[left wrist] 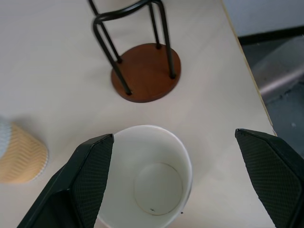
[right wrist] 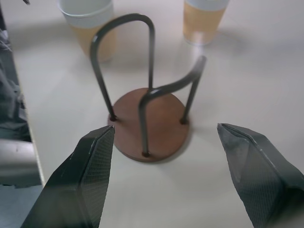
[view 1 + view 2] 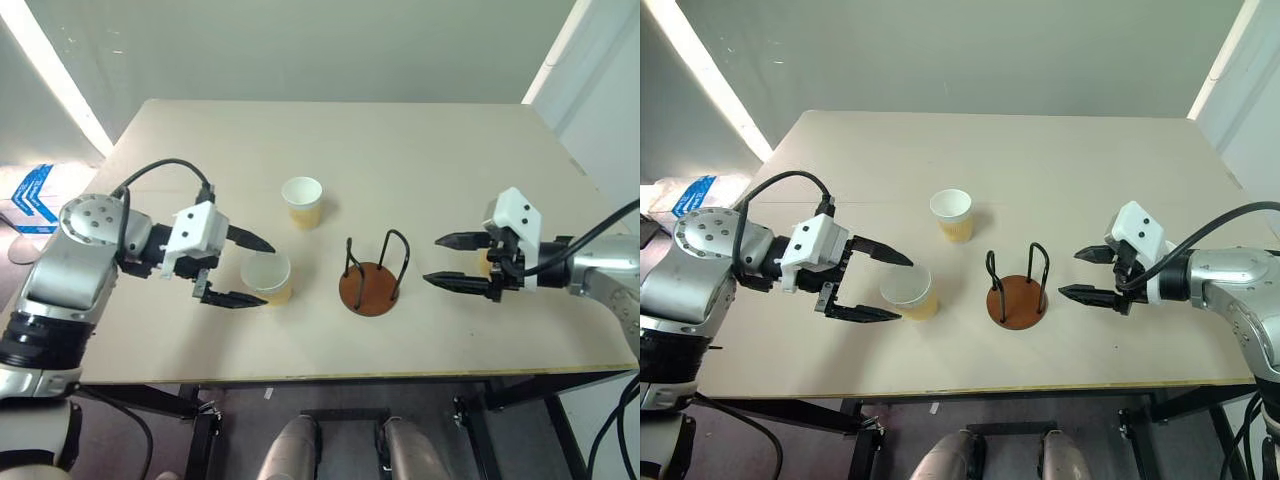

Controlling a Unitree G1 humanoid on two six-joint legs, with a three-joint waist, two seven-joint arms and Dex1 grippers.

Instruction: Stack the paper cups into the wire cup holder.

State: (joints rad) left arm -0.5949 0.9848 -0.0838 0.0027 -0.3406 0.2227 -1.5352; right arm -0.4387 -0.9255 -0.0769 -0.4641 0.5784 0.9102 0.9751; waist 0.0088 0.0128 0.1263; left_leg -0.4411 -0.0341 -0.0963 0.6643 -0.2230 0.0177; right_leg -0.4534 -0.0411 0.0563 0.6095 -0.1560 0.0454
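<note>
Two black fingers [image 1: 85,185] of the left gripper [image 3: 237,270] stand wide apart, and a cup [image 1: 152,178] sits upright between them with its open mouth facing up. One finger is just beside the cup rim, maybe touching it, and the other finger is well apart from it, so the cup is not held yet. I think the jaws are spread this wide so they can slide around the cup and then squeeze it. Past the fingertips, a bit further on, stands the holder [image 3: 370,285] with its brown round base and two thin black loops, and it has no cup in it. A second cup [image 3: 302,203] stands upright off to the side of the left jaws, near the first cup but not touching it. The right gripper [image 3: 447,262] is open wide too and holds nothing between its fingertips. Its jaws point at the holder, which sits a little way in front of them, as the right wrist view shows. Maybe it waits there to keep the holder steady, or to be ready for its own turn. Something tan peeks out behind the right fingers, but I cannot tell what it is. No stacking is done so far.
</note>
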